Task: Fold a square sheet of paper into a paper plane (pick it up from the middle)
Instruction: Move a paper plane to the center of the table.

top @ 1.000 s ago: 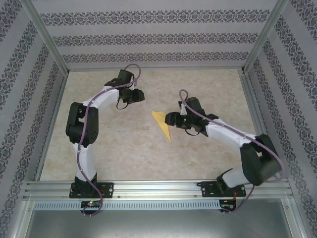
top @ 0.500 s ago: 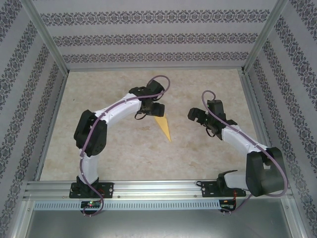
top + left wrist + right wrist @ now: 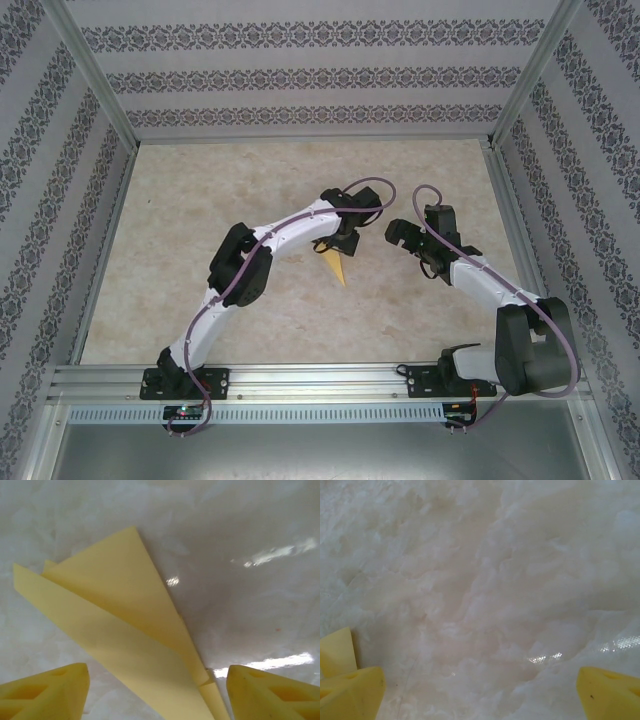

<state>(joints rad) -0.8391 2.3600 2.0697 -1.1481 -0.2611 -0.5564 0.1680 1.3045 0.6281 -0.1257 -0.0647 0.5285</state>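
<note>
Paper plane: the paper plane (image 3: pixel 125 625) lies flat on the table (image 3: pixel 200 250), a narrow yellow dart with overlapping folded layers; seen from above it sits mid-table, point toward the near edge
Left claw: the left gripper (image 3: pixel 157 695) hangs right over the plane, fingers spread wide, the narrowing end running between the two fingertips; nothing pinched
Right claw: the right gripper (image 3: pixel 480 695) is spread wide over bare table, near the plane on its right and apart from it
Surface: pale marbled top, glossy, with glare streaks
Room: walls (image 3: pixel 300 70) with striped floral paper; metal rail (image 3: pixel 320 380) along the near edge
Hard to tell: from above, the left wrist covers the plane's wide end; its tip is cut off in the left wrist view; a yellow wedge (image 3: pixel 337 650) above one right fingertip may be paper or finger
</note>
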